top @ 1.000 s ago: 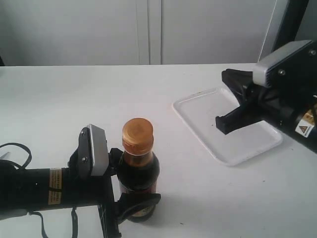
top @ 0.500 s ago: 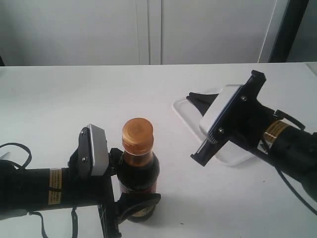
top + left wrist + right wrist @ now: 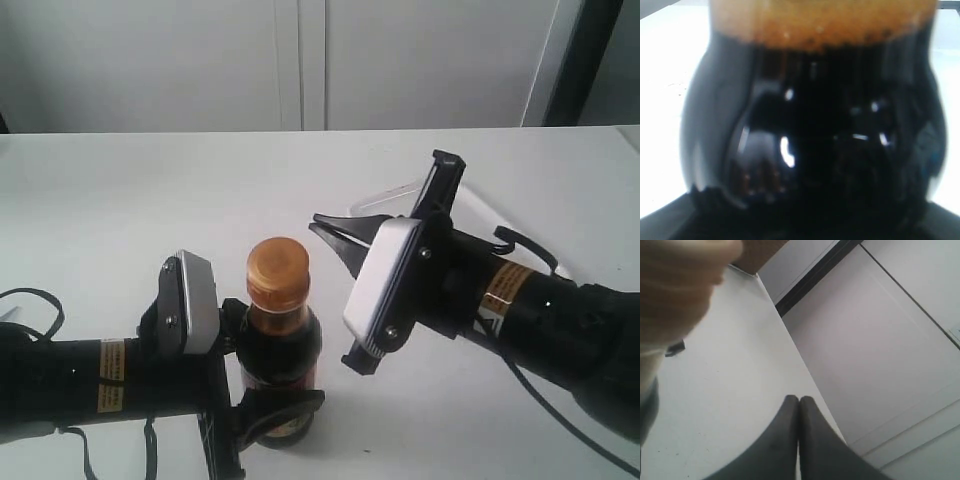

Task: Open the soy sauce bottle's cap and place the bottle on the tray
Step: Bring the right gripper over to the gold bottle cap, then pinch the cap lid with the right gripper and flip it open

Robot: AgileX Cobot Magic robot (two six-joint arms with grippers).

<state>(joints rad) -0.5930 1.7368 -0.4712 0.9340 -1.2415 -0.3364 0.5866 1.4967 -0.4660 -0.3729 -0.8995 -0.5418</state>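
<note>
Bottle [image 3: 281, 370] stands clamped between left fingers [image 3: 285, 405].

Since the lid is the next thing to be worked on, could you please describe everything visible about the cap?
The cap is rounded, orange-brown, translucent-looking plastic, narrower than the soy sauce bottle it tops. It sits closed and upright. Nothing touches it: the left pincer grips the bottle body lower down, while the right pincer is just beside it, apart, fingers together.
</note>
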